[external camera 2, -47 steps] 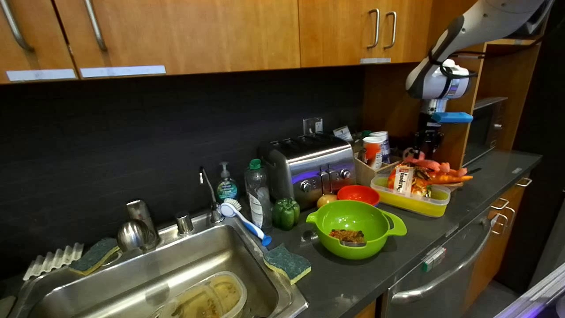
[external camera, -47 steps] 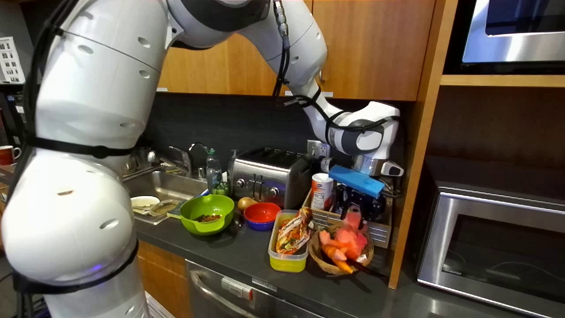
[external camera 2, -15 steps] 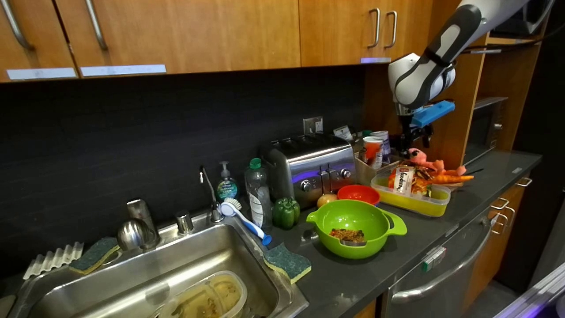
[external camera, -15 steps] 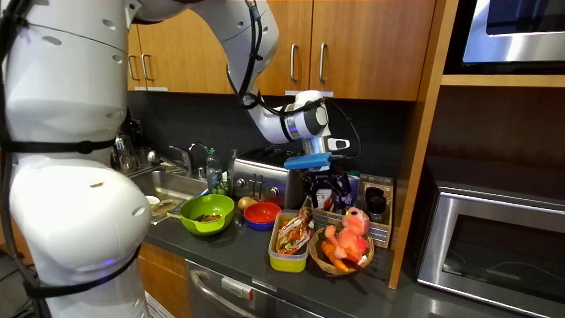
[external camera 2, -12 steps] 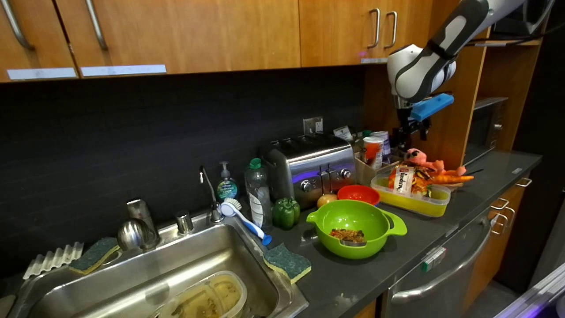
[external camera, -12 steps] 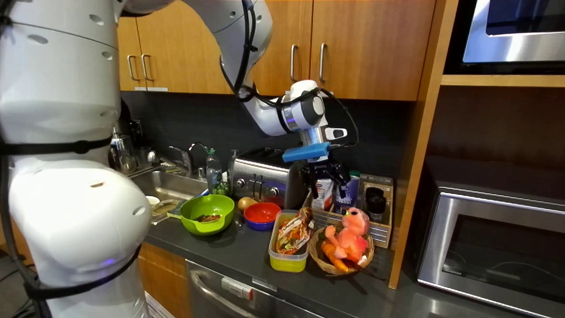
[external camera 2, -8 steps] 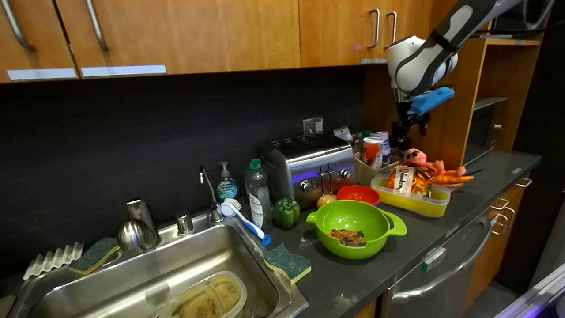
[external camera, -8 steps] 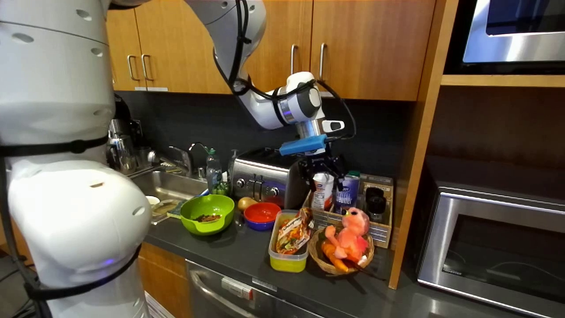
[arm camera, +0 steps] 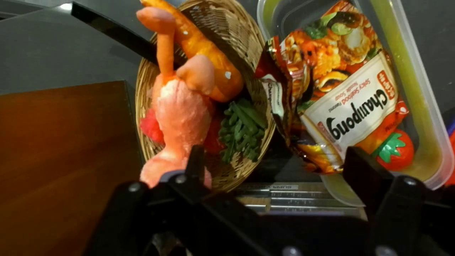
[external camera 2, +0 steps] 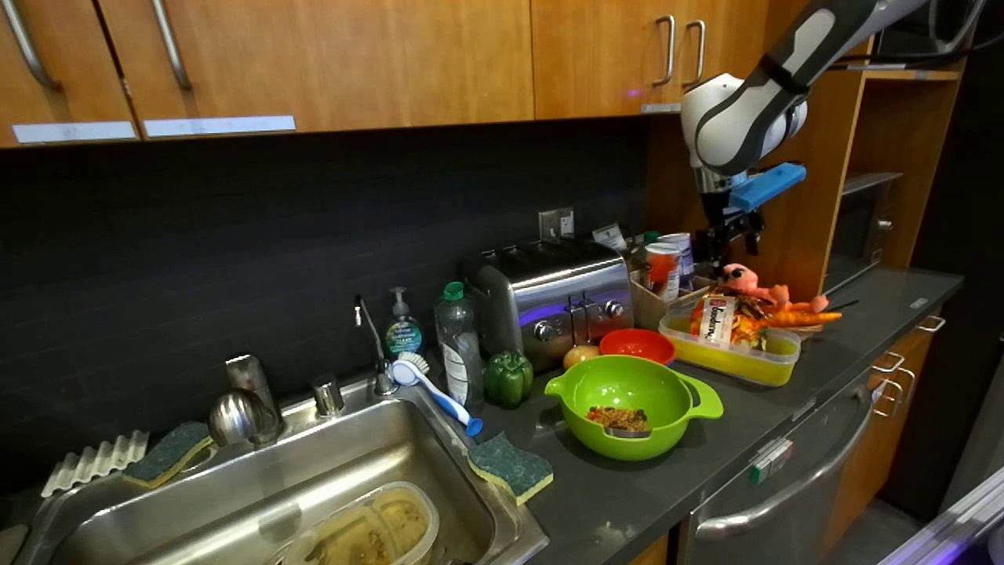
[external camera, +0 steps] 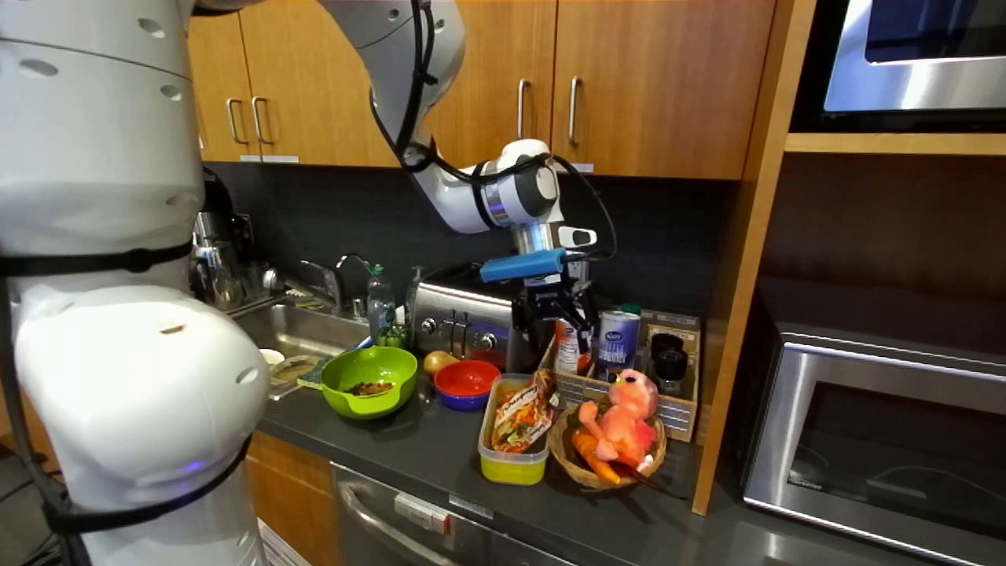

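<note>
Vs. a few secs ago, the gripper [external camera: 559,339] is hanging nearer the toaster [external camera: 471,314] & farther from the wooden partition [external camera: 737,314], and the purple creamer canister [external camera: 618,346] is now showing clear of it. The plush flamingo [external camera: 629,428] is sitting head-up (the gripper's no longer crowding its head). The fingers [arm camera: 366,172] are standing wide apart in midair. The flamingo is resting in the wicker basket [arm camera: 229,17], below & off to one side of the gripper, w/ a gap btwn; in the wrist view one finger is overlapping its head by line of sight only. The Champong noodle pkt [arm camera: 350,92] is leaning inside its plastic tub [external camera: 511,472], also below the gripper, just beside the basket. Re materials: the flamingo is looking fuzzy & pink, the basket is showing a coarse, rounded weave, the pkt is shining w/ crinkled foil, the tub is looking translucent over a yellowish base, & the carrot [arm camera: 199,42] is tapering, smooth & orange, next to the flamingo's legs.
</note>
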`<state>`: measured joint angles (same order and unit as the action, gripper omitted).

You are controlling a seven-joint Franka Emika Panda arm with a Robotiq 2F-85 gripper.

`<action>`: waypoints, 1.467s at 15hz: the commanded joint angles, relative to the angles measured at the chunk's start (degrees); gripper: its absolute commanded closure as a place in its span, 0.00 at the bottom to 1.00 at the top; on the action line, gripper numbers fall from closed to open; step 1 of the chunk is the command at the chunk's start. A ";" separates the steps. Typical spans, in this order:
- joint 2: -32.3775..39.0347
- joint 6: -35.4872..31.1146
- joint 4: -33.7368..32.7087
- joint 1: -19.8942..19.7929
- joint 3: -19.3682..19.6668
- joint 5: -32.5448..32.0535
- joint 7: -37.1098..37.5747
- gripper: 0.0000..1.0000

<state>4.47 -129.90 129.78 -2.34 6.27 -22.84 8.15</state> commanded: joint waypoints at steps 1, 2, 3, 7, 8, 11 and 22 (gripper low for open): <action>-0.86 1.81 1.22 -0.02 -1.53 3.18 -4.31 0.00; -0.69 2.15 1.28 -0.06 -1.84 4.24 -5.73 0.00; -0.40 2.64 1.22 -0.16 -2.10 5.54 -7.55 0.00; 0.92 4.53 0.60 -0.72 -2.17 8.69 -13.35 0.00; 1.21 4.75 0.55 -0.91 -2.01 8.84 -14.17 0.00; 2.20 5.19 0.26 -1.95 -1.58 9.60 -17.87 0.00; 7.56 8.37 -2.05 -6.70 -1.62 16.16 -37.10 0.00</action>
<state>10.38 -124.27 129.84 -7.96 5.06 -9.50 -22.75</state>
